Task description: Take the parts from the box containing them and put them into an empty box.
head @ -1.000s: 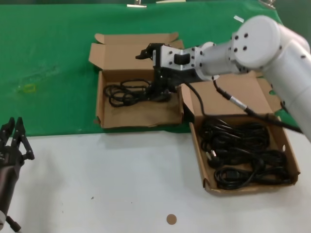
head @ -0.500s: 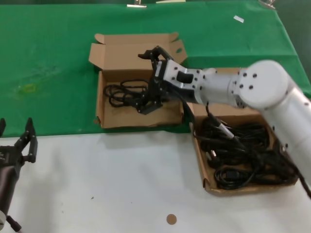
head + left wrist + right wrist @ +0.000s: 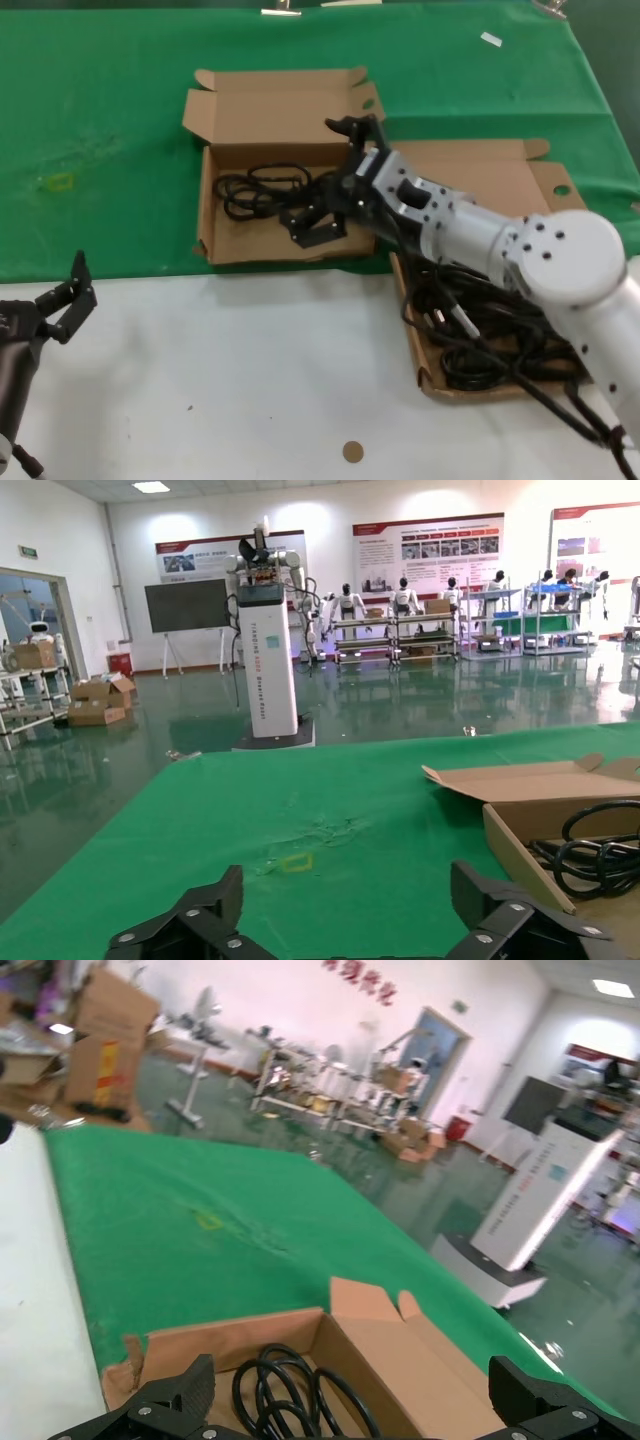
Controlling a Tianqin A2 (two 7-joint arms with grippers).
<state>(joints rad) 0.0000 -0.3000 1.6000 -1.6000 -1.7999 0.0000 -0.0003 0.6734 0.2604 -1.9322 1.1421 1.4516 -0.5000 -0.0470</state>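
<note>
A coiled black cord [image 3: 262, 190] with a chunky plug lay in the left brown box [image 3: 262, 245] on the green part of the bench [image 3: 100, 120], its loops at the box's far left and the plug end trailing toward the right wall. More black cords [image 3: 480, 330] filled the right box [image 3: 500, 172], tangled together. The right arm reached across from the right, low over the left box, its right tool [image 3: 330, 205] spread wide with the fingers above the cord's plug end, holding nothing. The left tool [image 3: 62, 300] hung at the bench's near left edge over the white part, fingers wide apart and empty.
</note>
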